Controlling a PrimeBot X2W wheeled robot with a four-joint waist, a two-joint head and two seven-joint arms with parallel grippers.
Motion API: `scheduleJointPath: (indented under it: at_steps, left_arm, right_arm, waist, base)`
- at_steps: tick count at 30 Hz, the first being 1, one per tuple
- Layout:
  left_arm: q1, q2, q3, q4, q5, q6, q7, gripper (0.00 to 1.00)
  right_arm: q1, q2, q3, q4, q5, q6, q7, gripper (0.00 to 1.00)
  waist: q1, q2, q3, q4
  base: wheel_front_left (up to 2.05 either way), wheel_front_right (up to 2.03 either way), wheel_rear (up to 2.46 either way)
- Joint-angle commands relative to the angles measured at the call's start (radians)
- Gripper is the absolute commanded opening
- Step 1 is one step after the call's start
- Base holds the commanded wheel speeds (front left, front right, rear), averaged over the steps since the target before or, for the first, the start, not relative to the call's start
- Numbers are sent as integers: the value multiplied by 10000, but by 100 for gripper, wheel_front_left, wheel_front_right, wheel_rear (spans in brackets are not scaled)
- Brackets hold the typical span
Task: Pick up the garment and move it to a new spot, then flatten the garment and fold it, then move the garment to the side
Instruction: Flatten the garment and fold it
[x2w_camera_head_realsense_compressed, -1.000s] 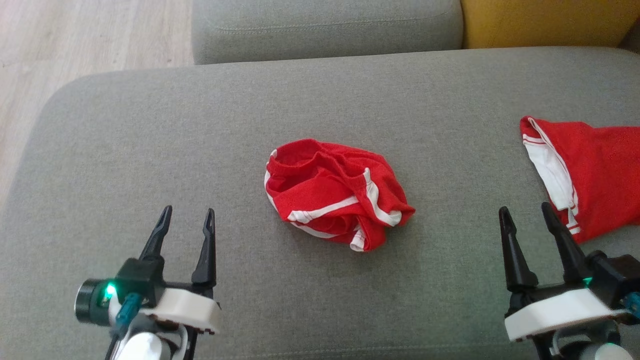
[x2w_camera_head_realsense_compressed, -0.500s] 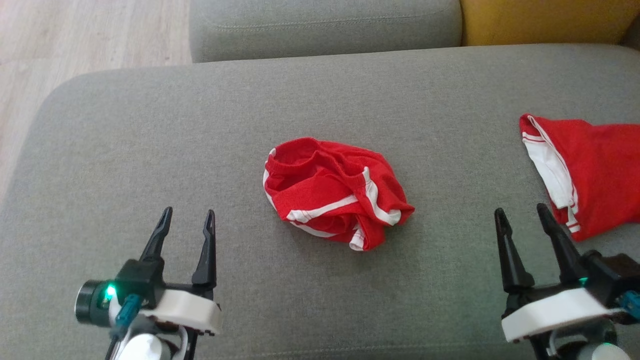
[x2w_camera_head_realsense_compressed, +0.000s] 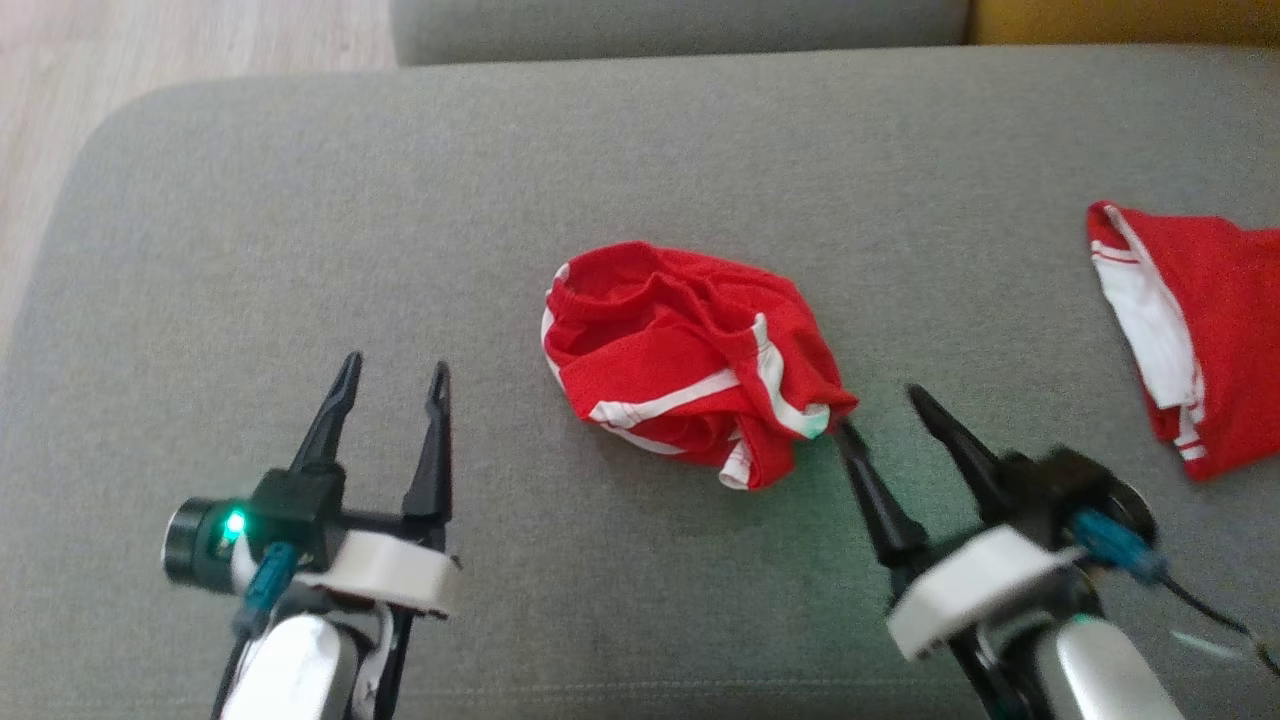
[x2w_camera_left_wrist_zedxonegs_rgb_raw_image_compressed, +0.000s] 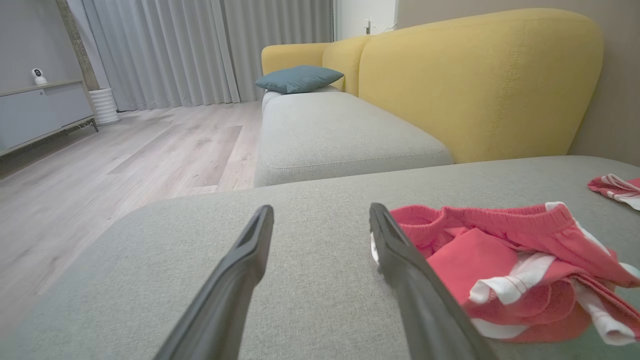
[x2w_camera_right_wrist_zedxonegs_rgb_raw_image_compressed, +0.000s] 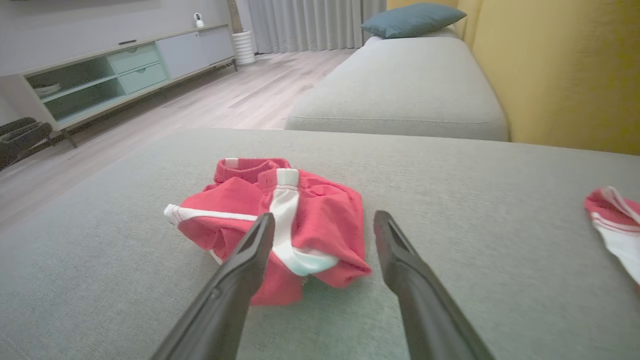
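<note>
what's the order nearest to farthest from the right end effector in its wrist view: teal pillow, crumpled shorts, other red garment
1. crumpled shorts, just ahead, centre-left
2. other red garment, right edge
3. teal pillow, far back at the top

My head camera looks steeply down on the grey sofa seat (x2w_camera_head_realsense_compressed: 300, 200) from close above, my left gripper (x2w_camera_head_realsense_compressed: 395, 362) and right gripper (x2w_camera_head_realsense_compressed: 880, 408) rising from the view's lower edge. My left wrist camera sits low over the seat, looking along my fingers (x2w_camera_left_wrist_zedxonegs_rgb_raw_image_compressed: 235, 280) toward the yellow backrest (x2w_camera_left_wrist_zedxonegs_rgb_raw_image_compressed: 480, 80). My right wrist camera, just as low, faces the red shorts (x2w_camera_right_wrist_zedxonegs_rgb_raw_image_compressed: 325, 220) from nearer. All three views share the shorts and the seat.
</note>
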Motion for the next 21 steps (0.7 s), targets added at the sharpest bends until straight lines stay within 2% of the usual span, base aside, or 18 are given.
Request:
scheduleJointPath:
  at_steps: [1, 11, 12, 13, 14, 21]
  left_arm:
    - [-547, 35, 260, -398, 123, 51, -120, 100]
    - [-1145, -345, 53, -399, 301, -78, -120, 100]
    - [-1171, -366, 56, -389, 314, -89, -120, 100]
    - [-1171, -366, 56, -389, 314, -89, -120, 100]
    - [-1192, -385, 64, -379, 322, -100, -120, 100]
    - [-1210, -461, 197, -385, 399, -107, -120, 100]
  right_arm:
    - [-699, -121, 464, -120, 134, -7, -38, 100]
    - [-3076, -170, 1686, 2411, 517, -7, -99, 98]
    - [-3249, -146, 1700, 2605, 570, -7, -119, 24]
    - [-3249, -146, 1700, 2605, 570, -7, -119, 24]
    - [-3416, -107, 1695, 2707, 671, -7, -245, 0]
    - [-3902, -7, 857, 2460, 1290, -7, -1236, 0]
  waist:
    - [0, 0, 257, 197]
    - [0, 0, 1000, 707]
    - [0, 0, 1039, 734]
    - [0, 0, 1039, 734]
    - [0, 0, 1069, 753]
    - [0, 0, 1187, 638]
  base:
    - [0, 0, 0]
    - [0, 0, 0]
    - [0, 0, 0]
    - [0, 0, 0]
    - [0, 0, 0]
    - [0, 0, 0]
